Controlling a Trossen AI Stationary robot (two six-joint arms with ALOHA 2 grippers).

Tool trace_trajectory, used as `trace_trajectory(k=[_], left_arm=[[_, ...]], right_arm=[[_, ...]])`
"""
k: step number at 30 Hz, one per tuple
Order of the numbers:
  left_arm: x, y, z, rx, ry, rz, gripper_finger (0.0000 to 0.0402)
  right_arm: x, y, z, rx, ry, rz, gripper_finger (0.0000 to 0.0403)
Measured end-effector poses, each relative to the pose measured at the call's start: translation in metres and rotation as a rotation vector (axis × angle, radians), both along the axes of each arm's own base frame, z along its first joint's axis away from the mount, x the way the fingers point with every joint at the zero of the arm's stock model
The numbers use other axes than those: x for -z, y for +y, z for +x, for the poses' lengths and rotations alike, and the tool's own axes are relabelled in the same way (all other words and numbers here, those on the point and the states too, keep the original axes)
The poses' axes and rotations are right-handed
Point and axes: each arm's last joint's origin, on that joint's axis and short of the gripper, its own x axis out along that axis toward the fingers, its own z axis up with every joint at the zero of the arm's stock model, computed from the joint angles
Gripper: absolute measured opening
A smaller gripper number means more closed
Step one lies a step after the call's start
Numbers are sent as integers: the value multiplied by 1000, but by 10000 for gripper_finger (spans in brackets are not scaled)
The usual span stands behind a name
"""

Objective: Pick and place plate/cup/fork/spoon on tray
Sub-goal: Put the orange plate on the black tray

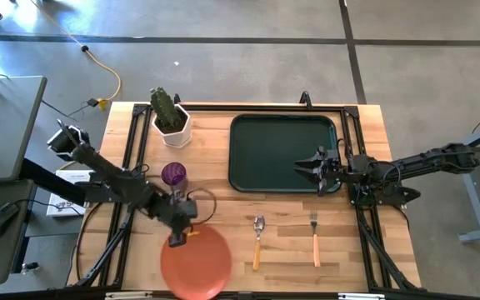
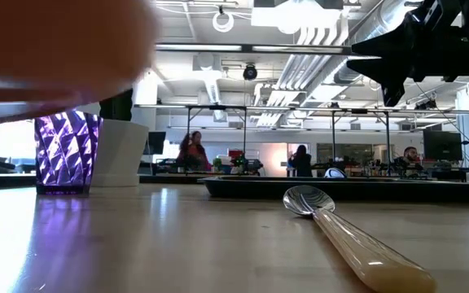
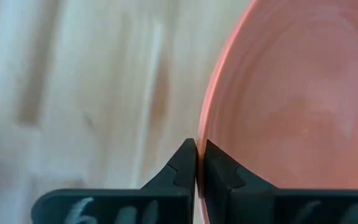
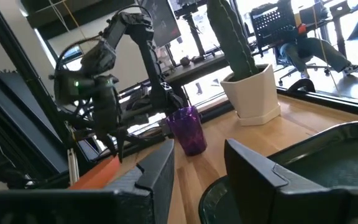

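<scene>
Left tool [image 3: 196, 163] pinched on plate [image 3: 291, 99] rim

No writing, label, brand or number is legible on anything here.

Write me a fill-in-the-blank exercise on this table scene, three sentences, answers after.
1. The left gripper has its jaws shut on the rim of the ____.
2. The tray holds no dishes; the right gripper hovers over it with jaws ____.
3. The spoon lies on the table between the plate and the ____.

Missing words: plate; open; fork
</scene>
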Motion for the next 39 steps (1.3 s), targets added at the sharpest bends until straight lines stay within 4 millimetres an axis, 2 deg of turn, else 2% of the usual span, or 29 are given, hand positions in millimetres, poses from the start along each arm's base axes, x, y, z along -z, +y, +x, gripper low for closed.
trace_trajectory(k=[5,11,19,25,33,39], left_arm=[[-23,39,30,-110,-112,88,2],[-54,106,57,-371,-255,237,2],[-82,188,76,-578,-486,313,5],[-72,226,90,-642,-490,374,5],[-39,259,116,-668,-396,408,5],[-22,274,141,-646,-366,350,5]], right_arm=[[0,0,0,5,-5,26,133],[0,-1,0,37,-8,48,133],[-2,-1,-1,37,-13,40,133],[-26,-2,4,95,31,-49,133],[-85,-11,3,412,279,-171,133],[-108,-10,1,416,326,-198,133]])
